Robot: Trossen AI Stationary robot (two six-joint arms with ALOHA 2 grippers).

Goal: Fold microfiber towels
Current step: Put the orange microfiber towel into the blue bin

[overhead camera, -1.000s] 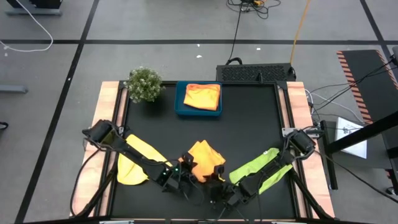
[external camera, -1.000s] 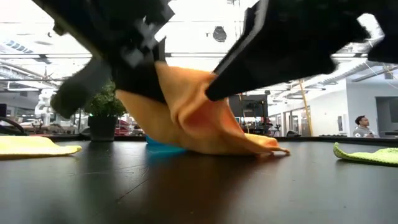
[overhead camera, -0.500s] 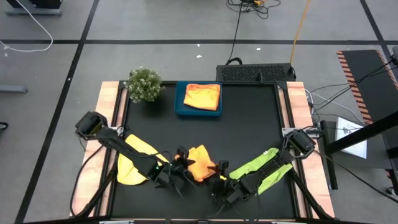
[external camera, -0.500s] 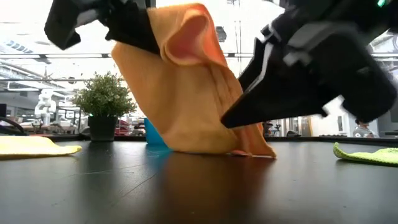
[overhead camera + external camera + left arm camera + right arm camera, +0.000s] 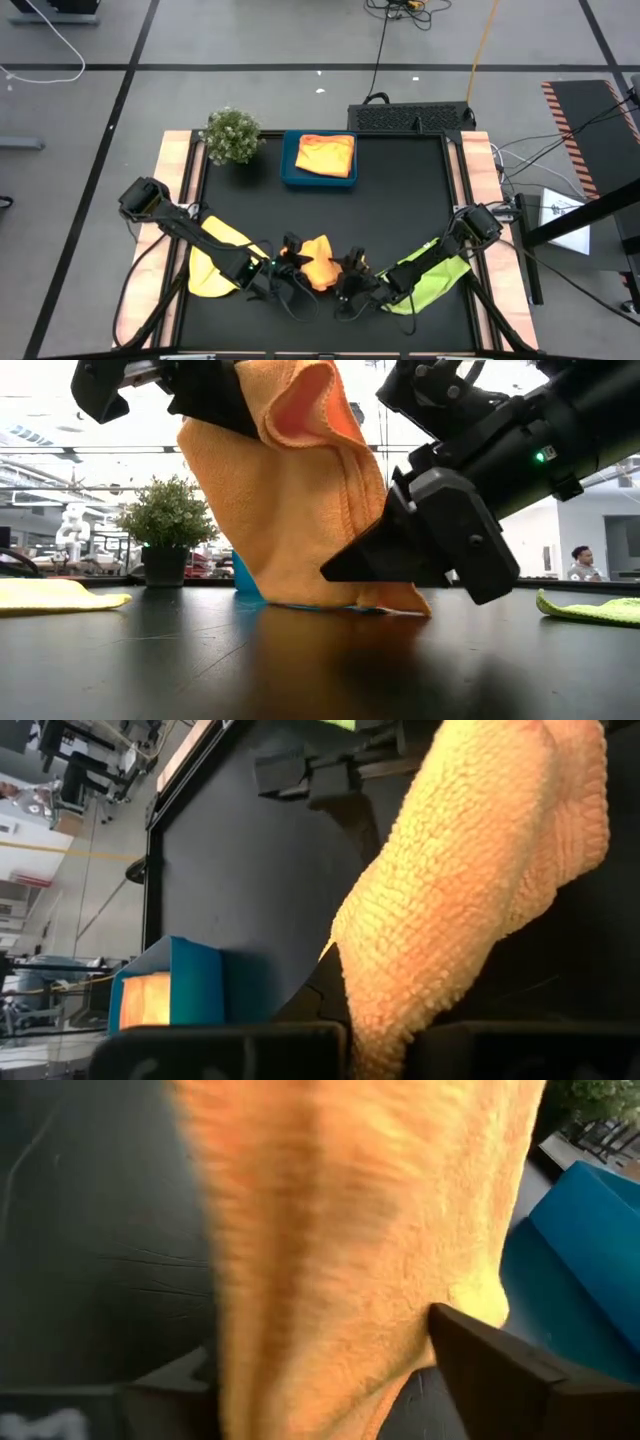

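An orange towel [image 5: 316, 262] stands upright near the table's front edge, with its lower edge [image 5: 330, 606] on the table. My left gripper [image 5: 287, 262] is shut on its top. My right gripper [image 5: 348, 278] is at its lower right side and open around it. A yellow towel [image 5: 213, 262] lies flat under my left arm. A lime green towel [image 5: 432, 272] lies flat under my right arm. A folded orange-yellow towel [image 5: 327, 154] lies in the blue tray [image 5: 290, 166]. My left gripper pinches the orange towel's top fold [image 5: 225, 405] between its two fingers, coming from the table's left. In the left wrist view the cloth [image 5: 385, 1020] runs out from between the fingers. The towel hangs below them in several layers. My right gripper has a bunch of the orange towel's lower right side [image 5: 330, 1370] between its two fingers, coming level from the table's right, low over the table. The gripper's body hides the exact place in the low view. The cloth below rests on the table.
A small green plant [image 5: 232, 135] stands at the table's far left, next to the blue tray. The middle of the black table top [image 5: 400, 200] between the tray and the grippers is bare. Wooden rails [image 5: 172, 170] edge the table's sides.
My left gripper has risen and moved a little toward the table's left with the towel's top. The towel has gone from a sloping drape to an upright hanging sheet, its lower edge still on the table. My right gripper has come lower along the towel's right side.
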